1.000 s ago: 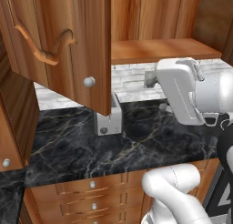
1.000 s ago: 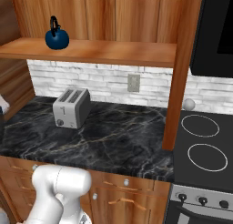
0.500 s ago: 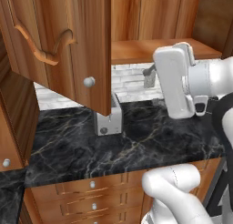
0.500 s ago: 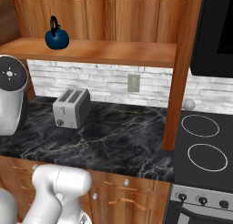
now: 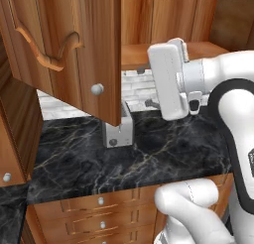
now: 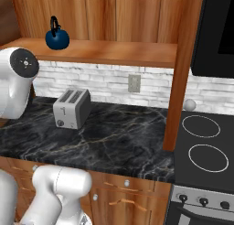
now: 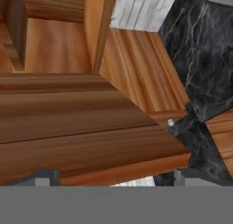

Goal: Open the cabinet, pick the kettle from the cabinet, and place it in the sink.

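The cabinet (image 5: 74, 44) hangs open, its left door swung out toward me with a round silver knob (image 5: 97, 89) near the lower corner. On the bare shelf (image 6: 119, 52) at the left stands the dark-blue kettle (image 6: 57, 36), upright. My gripper (image 5: 147, 87) hovers just right of the open door's edge, level with the shelf front and pointing left, well short of the kettle. In the hand view the gripper (image 7: 116, 178) is open, fingertips (image 7: 45, 177) wide apart with nothing between them, facing the wooden door panels and a small knob (image 7: 170, 123). The sink is out of view.
A silver toaster (image 6: 71, 108) stands on the black marble counter (image 6: 119, 137) under the shelf, half hidden by the door in the left base view. A stovetop (image 6: 203, 146) lies right of the cabinet's wooden side post (image 6: 183, 68). Drawer fronts (image 5: 101, 208) run below the counter.
The arm has swung left and forward, bringing the hand closer to the open door's edge. The door, kettle and toaster have not moved, and the jaws stay open.
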